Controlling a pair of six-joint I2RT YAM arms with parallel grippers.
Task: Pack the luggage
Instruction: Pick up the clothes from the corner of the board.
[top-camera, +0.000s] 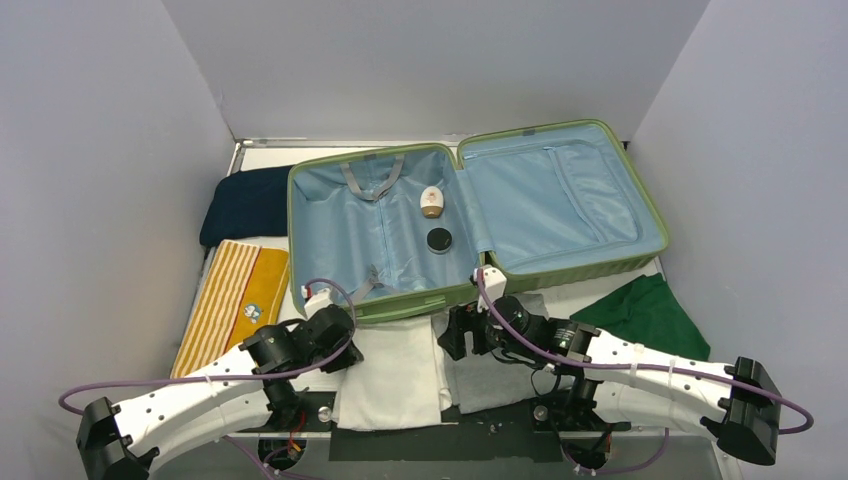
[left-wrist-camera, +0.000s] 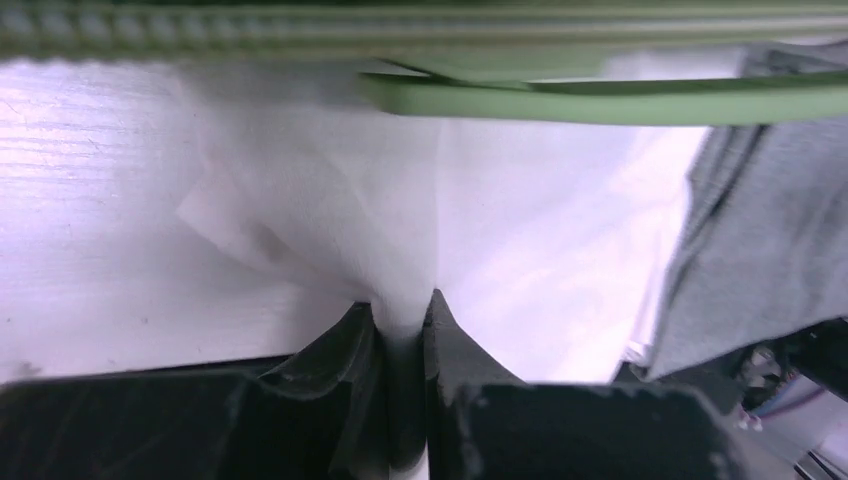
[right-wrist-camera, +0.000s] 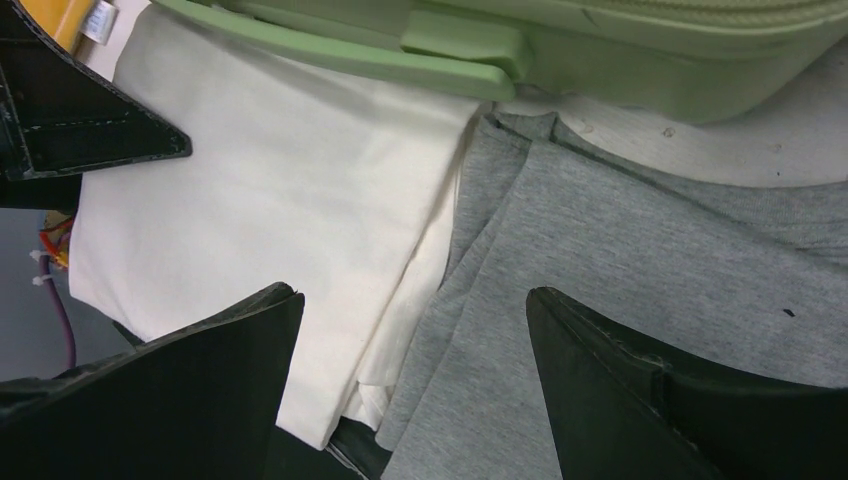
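The luggage (top-camera: 400, 304) lies open flat mid-table, light green with a blue lining; its green edge shows in both wrist views (left-wrist-camera: 560, 100) (right-wrist-camera: 640, 50). A folded white cloth (top-camera: 390, 375) (right-wrist-camera: 270, 180) lies in front of it, with a grey cloth (top-camera: 495, 385) (right-wrist-camera: 640, 260) to the right. My left gripper (top-camera: 348, 352) (left-wrist-camera: 403, 305) is shut on the left part of the white cloth (left-wrist-camera: 540, 230), pinching up a ridge of fabric. My right gripper (top-camera: 455, 335) (right-wrist-camera: 412, 292) hangs open above the seam between the white and grey cloths, holding nothing.
Inside the luggage's left half lie a small cream container (top-camera: 431, 201) and a black round item (top-camera: 438, 240). A navy cloth (top-camera: 245, 200) and a yellow striped towel (top-camera: 235, 300) lie to the left. A dark green cloth (top-camera: 645, 315) lies to the right. Grey walls enclose the table.
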